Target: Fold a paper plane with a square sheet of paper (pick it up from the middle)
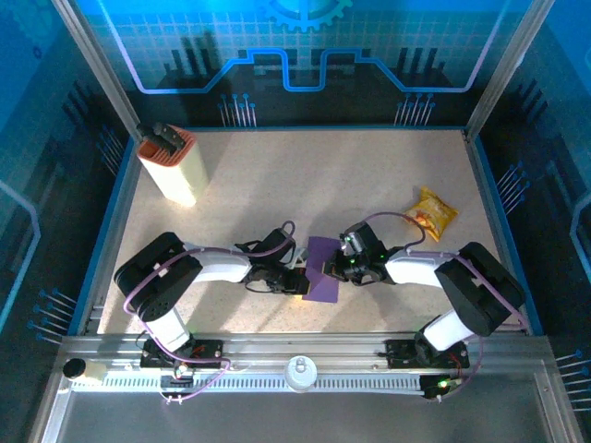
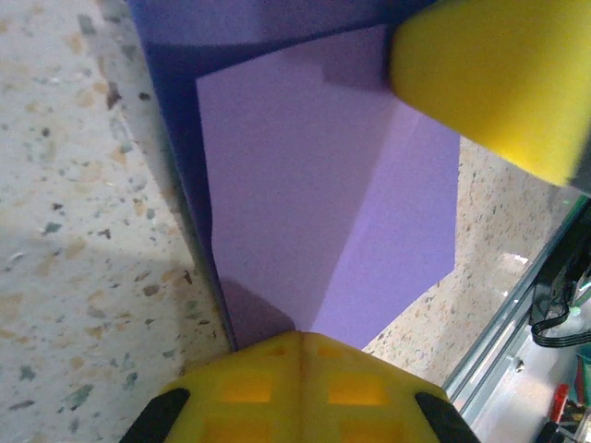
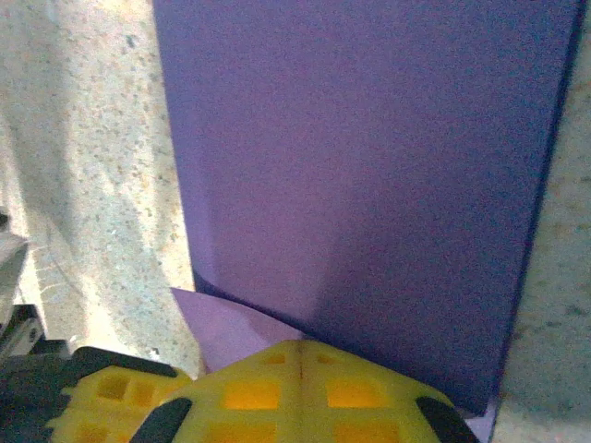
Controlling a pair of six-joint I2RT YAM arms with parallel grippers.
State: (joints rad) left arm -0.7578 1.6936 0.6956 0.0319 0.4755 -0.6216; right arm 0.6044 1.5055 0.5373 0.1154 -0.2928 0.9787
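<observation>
Both claws are nose to nose over the middle of the worktop (image 1: 277, 185), with the square sheet of paper (image 1: 321, 288) lying right between them. The left claw (image 2: 300, 369) is clenched, tips closed on the near corner of a pale, creased flap that fans out ahead of it. The right claw (image 3: 300, 374) is clenched too, tips at the sheet's near edge, dark purple stretching away ahead. Pinching or just pressing, I can't tell.
</observation>
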